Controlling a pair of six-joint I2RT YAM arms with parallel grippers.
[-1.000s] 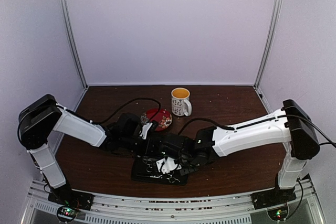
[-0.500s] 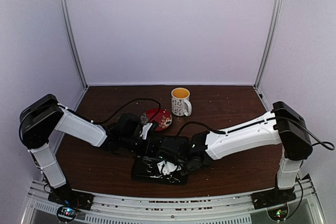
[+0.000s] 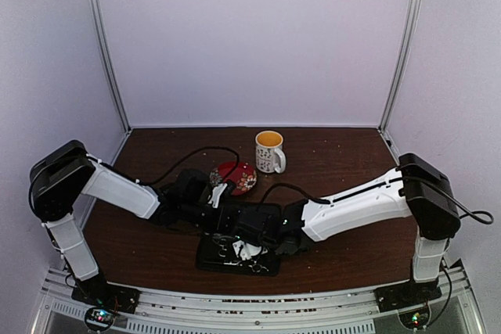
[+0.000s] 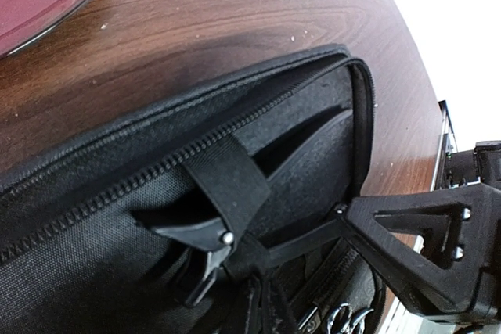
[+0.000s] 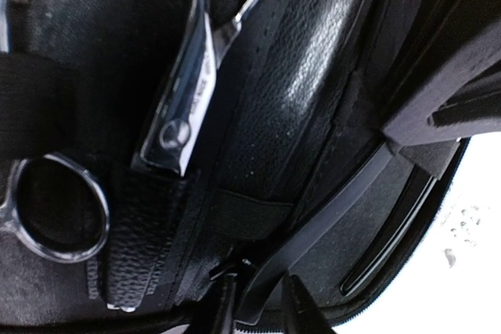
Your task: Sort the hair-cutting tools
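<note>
Treat the black zip case (image 3: 210, 260) as the thing that decides this step. It lies open on the counter (image 3: 337, 154) in front of the bases, and it will slide or fold if its raised flap is let go. So let your left side do nothing but hold. By my reading, the job now is getting a firm pinch on the thin black stick (image 5: 333, 213) inside the case, then drawing it out along its own length. Pull gently: a pair of silver scissors (image 5: 189, 87) is tucked in the lining just beside it, and a sideways drag could snag them.

Both arms are stretched low and inward and meet over the case. Your left arm (image 3: 117, 189) comes in from the far-left side and your right arm (image 3: 360, 201) from the right, with the wrist dipped into the opening. The left fingers (image 4: 258, 303) are fully closed on the case's flap. The right fingers (image 5: 221, 310) sit narrowly on either side of the stick's near end, but I cannot tell whether they have actually clamped it.
</note>
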